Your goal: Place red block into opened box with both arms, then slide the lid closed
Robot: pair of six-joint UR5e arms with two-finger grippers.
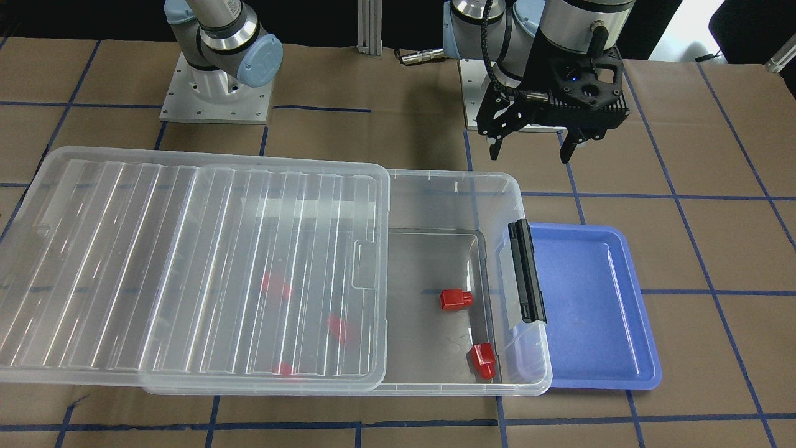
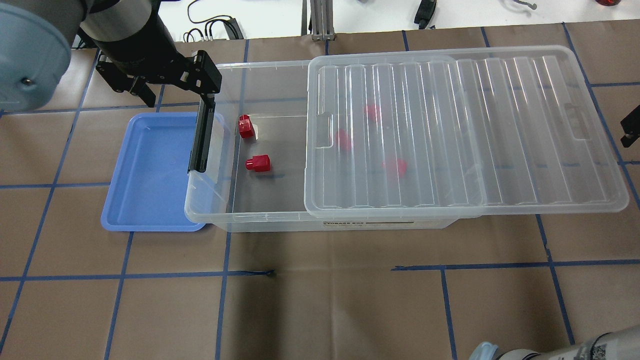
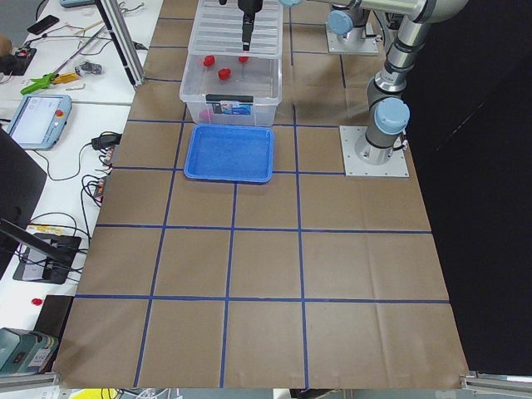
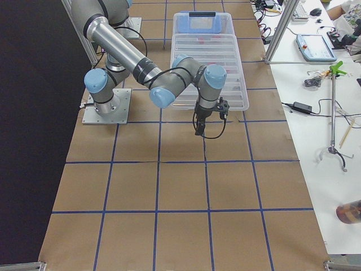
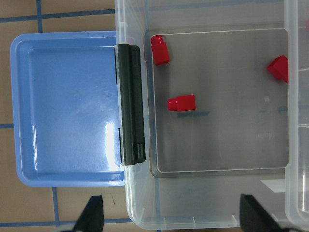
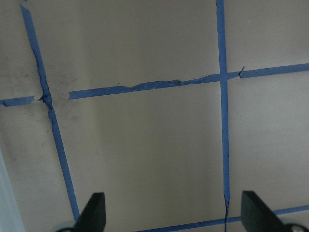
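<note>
I am looking down from behind the robot, with twelve o'clock pointing away from it. The box sits in the middle of the surface. A blue tray lies just beside it at nine o'clock. The tray has nothing in it.

One red block lies on the floor of the box, in the open part at the nine o'clock end. A second one is near it, closer to the black latch bar. Three more red shapes show through the lid, but they look blurry.

The lid rests on top of the box, pushed over toward three o'clock. It covers most of the box and sticks out past that end. The nine o'clock end is not covered.

The left hand hangs up in the air by the nine o'clock end of the box. Its two fingers are spread wide and hold nothing. The right hand is out past the lid's three o'clock end, over bare brown surface. Its fingers are spread wide too, and it holds nothing.

I think the block part is done, since the blocks are in the box and both hands are free. What is left is the lid. It must slide toward nine o'clock until the box is shut.
</note>
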